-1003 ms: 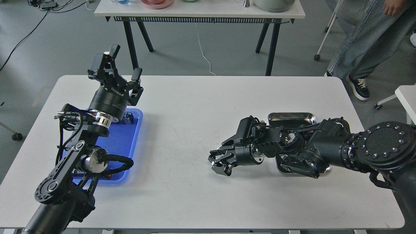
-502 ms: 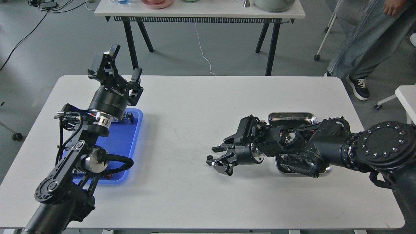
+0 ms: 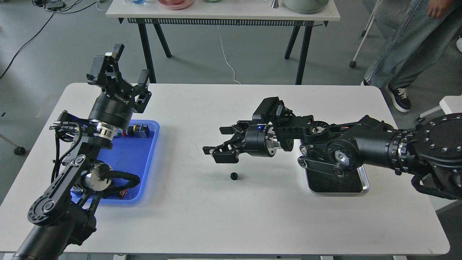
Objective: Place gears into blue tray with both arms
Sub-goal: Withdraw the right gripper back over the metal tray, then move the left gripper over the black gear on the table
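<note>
One small black gear [image 3: 234, 176] lies alone on the white table, in the middle. My right gripper [image 3: 216, 141] hangs open above it and slightly to its left, raised off the table, nothing between its fingers. The blue tray [image 3: 139, 155] sits at the left, partly covered by my left arm. My left gripper [image 3: 130, 65] is held high over the tray's far end, fingers spread open and empty. Small switches with coloured caps [image 3: 139, 130] lie at the tray's far edge.
A steel tray with a black inside [image 3: 334, 182] lies at the right, partly under my right arm. A second table [image 3: 223, 12] stands behind, and a person [image 3: 404, 43] stands at the far right.
My right gripper opened and left the gear on the table, then rose and moved left and away. My left arm shifted slightly left and up.
</note>
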Motion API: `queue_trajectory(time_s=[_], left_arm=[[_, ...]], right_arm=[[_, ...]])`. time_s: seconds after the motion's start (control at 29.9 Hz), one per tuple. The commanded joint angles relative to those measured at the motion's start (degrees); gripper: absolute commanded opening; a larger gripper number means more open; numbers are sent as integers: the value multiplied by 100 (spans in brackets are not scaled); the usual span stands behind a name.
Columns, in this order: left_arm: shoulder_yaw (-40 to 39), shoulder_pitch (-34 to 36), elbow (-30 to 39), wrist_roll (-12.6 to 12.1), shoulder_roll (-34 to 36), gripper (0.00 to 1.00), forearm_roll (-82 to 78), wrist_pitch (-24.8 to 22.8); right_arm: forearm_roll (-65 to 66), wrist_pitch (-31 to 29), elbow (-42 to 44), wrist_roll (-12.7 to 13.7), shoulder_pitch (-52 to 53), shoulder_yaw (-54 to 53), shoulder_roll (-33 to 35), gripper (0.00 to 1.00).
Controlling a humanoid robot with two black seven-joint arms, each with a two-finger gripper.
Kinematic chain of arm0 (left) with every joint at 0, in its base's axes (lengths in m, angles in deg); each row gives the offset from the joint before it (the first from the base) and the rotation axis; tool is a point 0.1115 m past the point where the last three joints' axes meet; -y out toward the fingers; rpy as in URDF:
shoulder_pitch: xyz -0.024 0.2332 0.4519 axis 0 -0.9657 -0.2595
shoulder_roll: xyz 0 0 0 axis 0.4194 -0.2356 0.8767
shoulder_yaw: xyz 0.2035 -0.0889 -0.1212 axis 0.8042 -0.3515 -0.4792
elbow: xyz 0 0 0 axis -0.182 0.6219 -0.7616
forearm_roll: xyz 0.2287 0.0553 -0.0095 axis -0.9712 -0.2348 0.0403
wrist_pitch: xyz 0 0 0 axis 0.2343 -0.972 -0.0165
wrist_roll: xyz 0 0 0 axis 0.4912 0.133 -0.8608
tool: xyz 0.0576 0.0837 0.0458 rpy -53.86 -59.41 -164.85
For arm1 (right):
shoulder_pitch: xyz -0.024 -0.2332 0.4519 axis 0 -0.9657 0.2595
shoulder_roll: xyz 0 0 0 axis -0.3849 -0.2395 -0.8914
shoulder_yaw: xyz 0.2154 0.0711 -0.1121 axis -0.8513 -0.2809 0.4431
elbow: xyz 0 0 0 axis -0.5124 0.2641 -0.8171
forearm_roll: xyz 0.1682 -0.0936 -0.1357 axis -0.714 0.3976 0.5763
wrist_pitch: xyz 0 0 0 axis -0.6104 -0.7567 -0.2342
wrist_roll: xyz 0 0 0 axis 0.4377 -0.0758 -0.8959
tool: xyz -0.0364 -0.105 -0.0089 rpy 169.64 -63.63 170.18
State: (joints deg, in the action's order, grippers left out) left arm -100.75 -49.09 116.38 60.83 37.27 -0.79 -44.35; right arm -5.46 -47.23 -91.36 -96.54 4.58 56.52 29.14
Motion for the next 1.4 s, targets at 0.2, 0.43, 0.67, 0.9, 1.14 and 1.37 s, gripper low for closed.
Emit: queue_trajectory(time_s=[0.2,0.43,0.67,0.9,1.14,1.37], left_arm=[[48,163,-1,204,187,100,42,-110],[337,558,25,468,591,100,-203,-822],[1804,1647,148,517,1242,100,-1687,-902],[3210,2772,280,517,1286,100,-3935,-893],[4775,4170,192,517,1015,100,-6406,-840],[5988,4935,-124,517,373,99,-7360,-832]], right_arm=[[-1978,-809,-327,-1,-901,-1877,1845,97],[-4385,-1451,-160,-1,-1578,-2863,2224,97],[-6742,-2355,314,-1,-2070,-3338,2224,97],[-7570,-3691,587,-1,-2843,-4155,2224,97],[-7983,-3997,754,-1,-3248,-4305,2644,97],[-7992,-3997,719,-1,-3565,-4314,2909,97]])
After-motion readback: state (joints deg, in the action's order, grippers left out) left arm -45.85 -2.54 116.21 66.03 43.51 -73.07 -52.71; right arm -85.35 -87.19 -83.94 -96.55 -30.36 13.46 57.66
